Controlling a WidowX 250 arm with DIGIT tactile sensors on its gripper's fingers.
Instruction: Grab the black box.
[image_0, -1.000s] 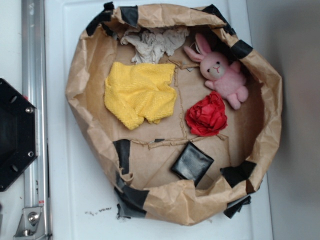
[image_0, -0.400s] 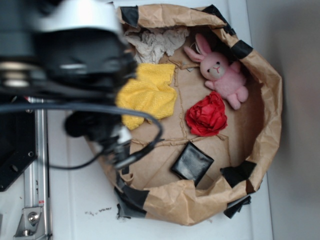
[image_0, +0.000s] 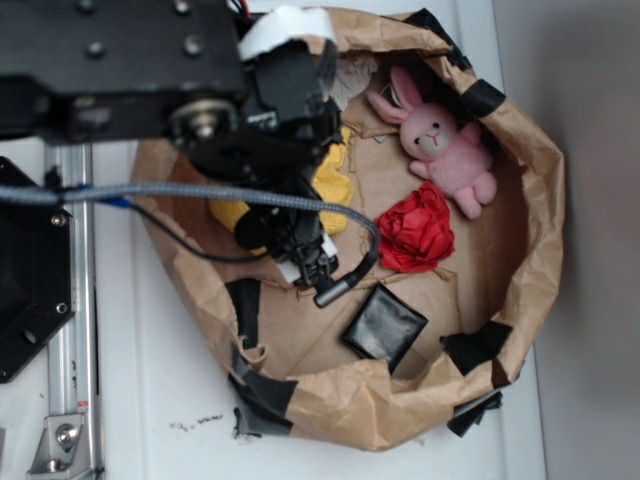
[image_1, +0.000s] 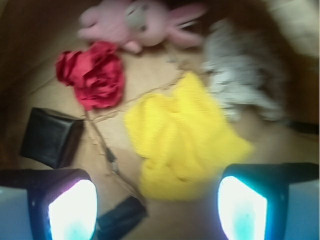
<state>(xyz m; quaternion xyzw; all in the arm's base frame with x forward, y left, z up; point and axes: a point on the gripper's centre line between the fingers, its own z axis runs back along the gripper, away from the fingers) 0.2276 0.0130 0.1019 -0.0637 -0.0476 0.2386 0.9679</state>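
The black box (image_0: 385, 326) lies flat on the brown paper floor near the front of the paper nest, just below the red fabric flower (image_0: 413, 232). In the wrist view the black box (image_1: 51, 137) sits at the left, above the left fingertip (image_1: 72, 210). My gripper (image_1: 157, 210) is open, with nothing between its fingers, and hangs over the lower edge of the yellow cloth (image_1: 182, 135). Seen from the exterior camera, the arm (image_0: 270, 110) covers most of the yellow cloth (image_0: 335, 185), up and to the left of the box.
A pink bunny (image_0: 445, 140) and a grey rag (image_0: 350, 75) lie at the back of the nest. Crumpled brown paper walls (image_0: 540, 200) with black tape patches (image_0: 245, 305) ring everything. The black base plate (image_0: 30, 270) and a metal rail (image_0: 70, 400) are at the left.
The arm has come in from the left and moved right over the yellow cloth, closer to the black box. The box and the toys have not moved.
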